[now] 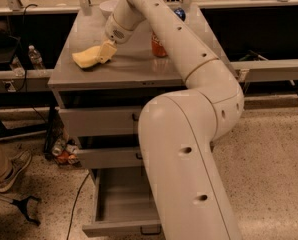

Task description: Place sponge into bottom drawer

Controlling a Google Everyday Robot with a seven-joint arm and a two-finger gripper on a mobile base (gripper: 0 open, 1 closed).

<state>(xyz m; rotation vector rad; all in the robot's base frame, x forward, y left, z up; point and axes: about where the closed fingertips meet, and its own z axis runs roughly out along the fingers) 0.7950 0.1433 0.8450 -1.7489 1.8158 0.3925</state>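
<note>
The pale yellow sponge (pixel 89 58) lies on the grey cabinet top (pixel 129 69) near its front left. My gripper (pixel 108 51) is right at the sponge's right end, touching or overlapping it. The bottom drawer (pixel 120 204) is pulled open below, and what shows of its inside holds nothing. My large white arm covers the drawer's right part. The two shallower drawers above it are closed.
A red can (pixel 159 45) stands on the cabinet top just right of my gripper. A white bowl (pixel 108 6) and a blue object (pixel 179 14) sit at the back. A person's shoe (pixel 11 171) and a cable (pixel 76 204) are on the floor at the left.
</note>
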